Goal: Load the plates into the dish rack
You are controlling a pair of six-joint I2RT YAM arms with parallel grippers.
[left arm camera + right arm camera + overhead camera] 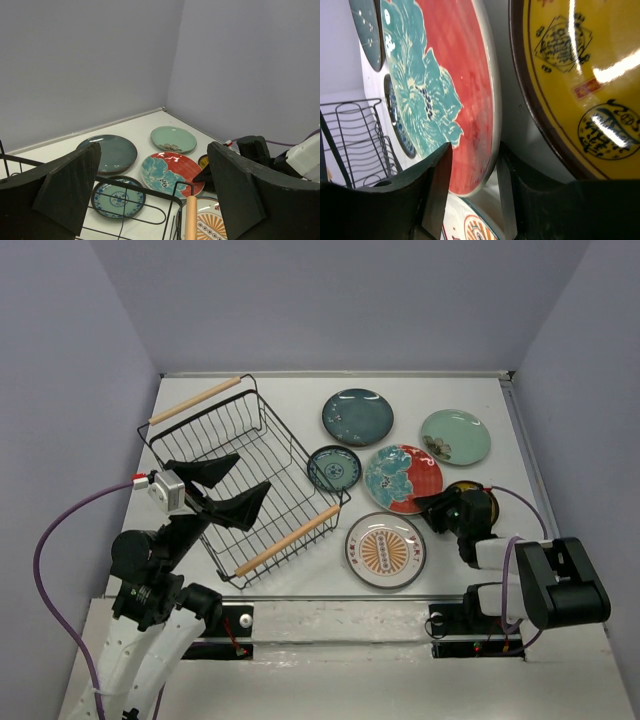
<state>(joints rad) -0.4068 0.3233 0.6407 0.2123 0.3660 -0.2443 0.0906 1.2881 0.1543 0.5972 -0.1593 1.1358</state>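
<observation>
The black wire dish rack (pixel 240 485) with two wooden handles stands at the left and holds no plates. My left gripper (pixel 225 490) hovers open and empty above it. All six plates lie flat on the table: dark teal (pixel 357 416), pale mint (pixel 455 436), small teal patterned (pixel 334 468), red with teal flower (pixel 402 478), cream-orange (pixel 386 550) and small yellow (pixel 478 498), partly hidden by the right arm. My right gripper (pixel 472 150) is low and closing. Its jaws stand either side of the red plate's (pixel 465 75) near rim, the yellow plate (pixel 580 75) beside it.
The table's right edge and a purple wall run close behind the mint plate. In the left wrist view, the rack's near handle (pixel 191 220) lies between the rack and the cream-orange plate (pixel 210 225). The right arm's cable (pixel 520 502) trails near the yellow plate.
</observation>
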